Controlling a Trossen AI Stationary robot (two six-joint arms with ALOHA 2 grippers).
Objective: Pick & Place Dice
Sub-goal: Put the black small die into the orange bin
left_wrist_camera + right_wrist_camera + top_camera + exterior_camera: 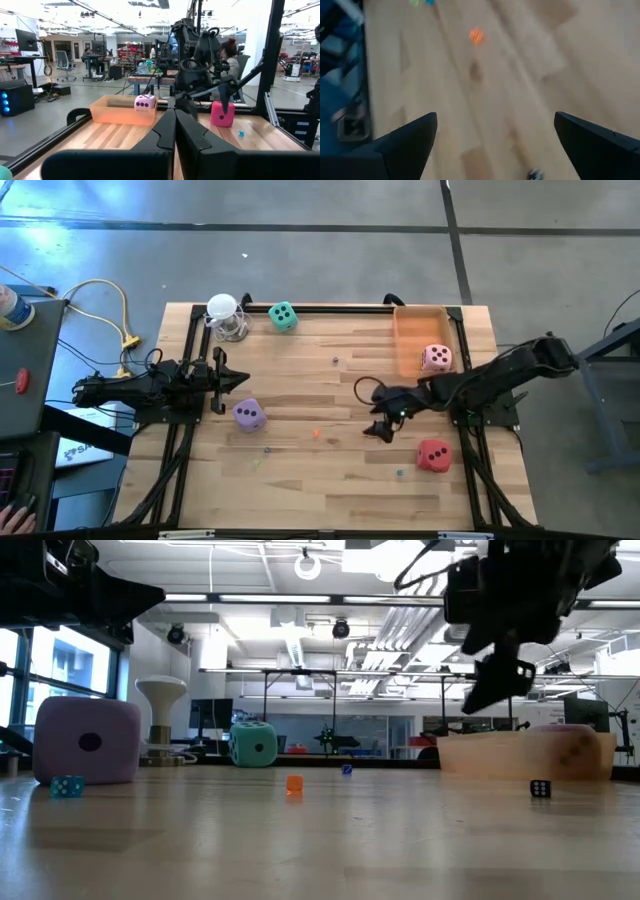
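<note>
Nearby — orange bead (316, 434) | purple die (249, 414) — tray (408, 350) holds pink die (436, 358)

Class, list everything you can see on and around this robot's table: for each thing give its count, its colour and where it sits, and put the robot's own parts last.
Pink die: one, pink, inside the tray.
Tray: one, orange, far right corner of the table.
Green die: one, mint green, far edge, near the middle.
Purple die: one, purple, left of centre, close to the left gripper.
Red die: one, red, near right part of the table.
White object: one, white round top on a clear base, far left.
Beads: several, tiny, orange, blue, teal and dark, scattered mid-table.
Table: one, pale wood.
Left gripper: one, dark, shut, left side.
Right gripper: one, dark, open, empty, above the table between tray and red die.
</note>
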